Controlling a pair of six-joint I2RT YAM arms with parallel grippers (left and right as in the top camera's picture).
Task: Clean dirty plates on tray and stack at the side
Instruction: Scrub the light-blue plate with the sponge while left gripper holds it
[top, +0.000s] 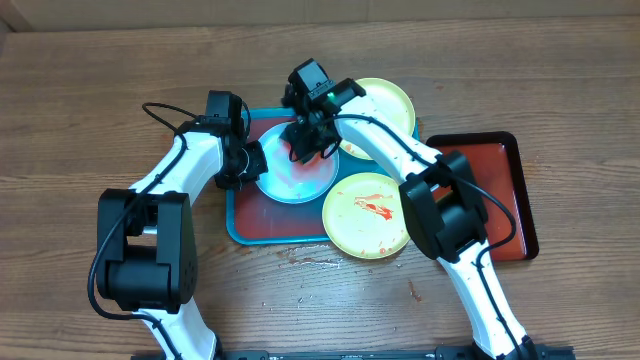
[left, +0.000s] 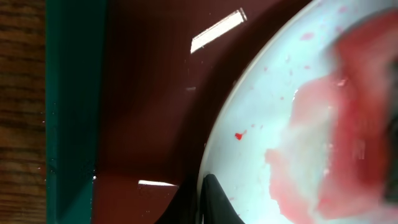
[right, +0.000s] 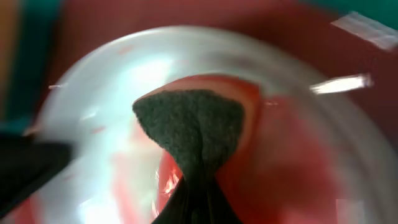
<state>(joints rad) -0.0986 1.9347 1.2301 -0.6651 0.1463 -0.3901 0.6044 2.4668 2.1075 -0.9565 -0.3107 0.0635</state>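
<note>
The light blue plate (top: 298, 172) lies on the teal tray (top: 240, 225), smeared with red sauce. It fills the right half of the left wrist view (left: 273, 112) and most of the right wrist view (right: 93, 99). My left gripper (top: 248, 160) is shut on the plate's left rim; one dark finger (left: 217, 202) rests on the rim. My right gripper (top: 303, 140) is shut on a dark grey sponge (right: 189, 127) pressed onto the plate's sauce. One yellow-green plate (top: 370, 215) with red smears lies at the tray's right edge. Another yellow-green plate (top: 385, 105) lies behind it, looking clean.
A dark red tray with a black rim (top: 500, 190) lies to the right of the plates. The teal tray's reddish floor (left: 143, 112) and rim (left: 71, 112) show in the left wrist view. Wooden table (top: 100, 90) surrounds everything.
</note>
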